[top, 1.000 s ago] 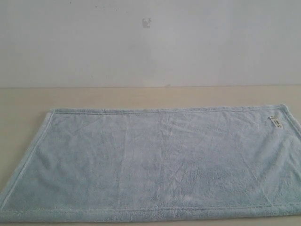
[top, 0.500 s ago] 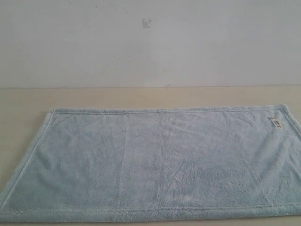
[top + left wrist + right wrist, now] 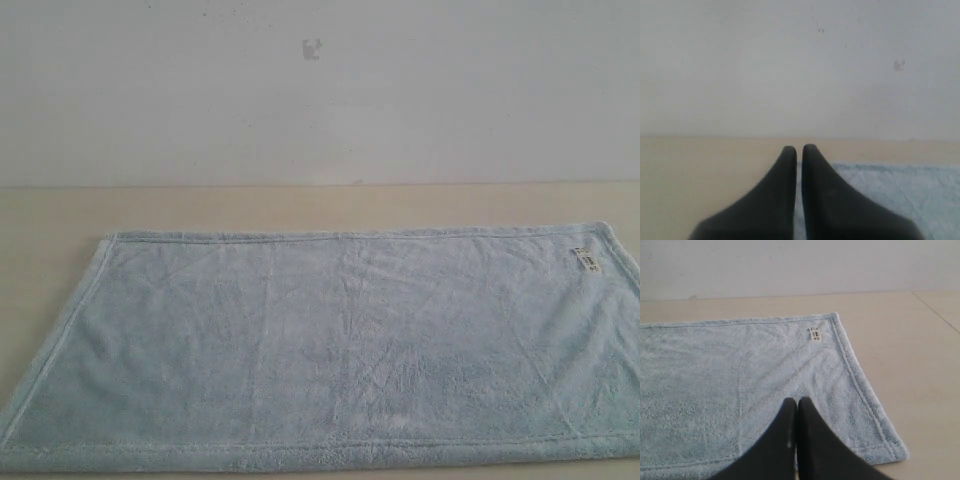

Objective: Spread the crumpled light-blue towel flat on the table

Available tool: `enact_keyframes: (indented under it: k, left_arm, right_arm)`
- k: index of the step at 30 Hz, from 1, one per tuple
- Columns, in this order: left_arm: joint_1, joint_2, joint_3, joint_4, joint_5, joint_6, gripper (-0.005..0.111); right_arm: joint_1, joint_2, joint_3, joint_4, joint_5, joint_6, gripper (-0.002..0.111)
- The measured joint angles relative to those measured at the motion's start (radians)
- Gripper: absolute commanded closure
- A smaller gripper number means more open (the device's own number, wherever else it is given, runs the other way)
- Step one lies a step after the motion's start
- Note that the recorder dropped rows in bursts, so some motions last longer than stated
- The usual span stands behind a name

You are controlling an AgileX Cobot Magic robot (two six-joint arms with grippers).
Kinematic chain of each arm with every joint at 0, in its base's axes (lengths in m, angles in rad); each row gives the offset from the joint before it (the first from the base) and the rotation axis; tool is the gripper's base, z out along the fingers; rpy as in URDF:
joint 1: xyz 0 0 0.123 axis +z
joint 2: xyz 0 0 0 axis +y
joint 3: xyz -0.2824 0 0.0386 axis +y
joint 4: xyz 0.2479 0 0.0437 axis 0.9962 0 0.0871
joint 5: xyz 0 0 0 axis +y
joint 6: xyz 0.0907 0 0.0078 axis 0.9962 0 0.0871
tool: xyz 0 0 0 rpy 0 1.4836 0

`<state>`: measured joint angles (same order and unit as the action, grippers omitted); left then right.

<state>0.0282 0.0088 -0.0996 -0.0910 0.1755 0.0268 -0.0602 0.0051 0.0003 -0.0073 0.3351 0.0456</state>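
Left tool (image 3: 799,148) first: two dark fingers clenched tight, only a hairline slit between them, and nothing gripped. It hangs above the spot where the towel's edge meets bare table. Pale blue fleece shows on one side of the fingers and cream surface on the other.

Over to the right tool (image 3: 797,401): same story, fingers pressed together and nothing pinched. This one sits over the towel itself, with fleece showing on both sides of the fingers. The tips do not touch the pile. Just beyond it, a corner of the cloth lies square on the table, and the small white tag (image 3: 814,334) sits close inside that corner.

Now the exterior view, where neither tool shows. The towel (image 3: 330,345) lies spread open and flat, filling the lower half of the frame. Its stitched hem (image 3: 350,236) runs straight across the middle. The left edge slants down toward the lower left corner, and the right side runs off the right edge of the frame. Faint creases cross the pile, but there are no folds or bunching. The tag shows at middle right, near the far right corner.

Above the towel, a bare strip of cream table (image 3: 300,205) stretches the full width. Behind it, the white-grey wall (image 3: 150,100) fills the upper half, with one small dark mark (image 3: 312,48) at upper centre.
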Motion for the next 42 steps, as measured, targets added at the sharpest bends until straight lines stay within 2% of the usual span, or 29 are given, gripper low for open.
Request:
enact_keyframes:
  k: [2, 6, 9, 42]
  left_arm:
    - [0.010, -0.002, 0.075, -0.012, -0.019, 0.000, 0.103]
    - [0.040, -0.006, 0.097, -0.012, 0.122, 0.015, 0.103]
    - [0.040, -0.006, 0.096, -0.012, 0.166, 0.044, 0.103]
    - [0.040, -0.006, 0.096, -0.012, 0.176, 0.059, 0.103]
  right_arm:
    - [0.000, 0.000, 0.000, 0.000, 0.001, 0.000, 0.109]
    - [0.000, 0.000, 0.000, 0.000, 0.003, 0.000, 0.109]
    - [0.000, 0.000, 0.000, 0.000, 0.003, 0.000, 0.109]
    - [0.000, 0.000, 0.000, 0.000, 0.003, 0.000, 0.109]
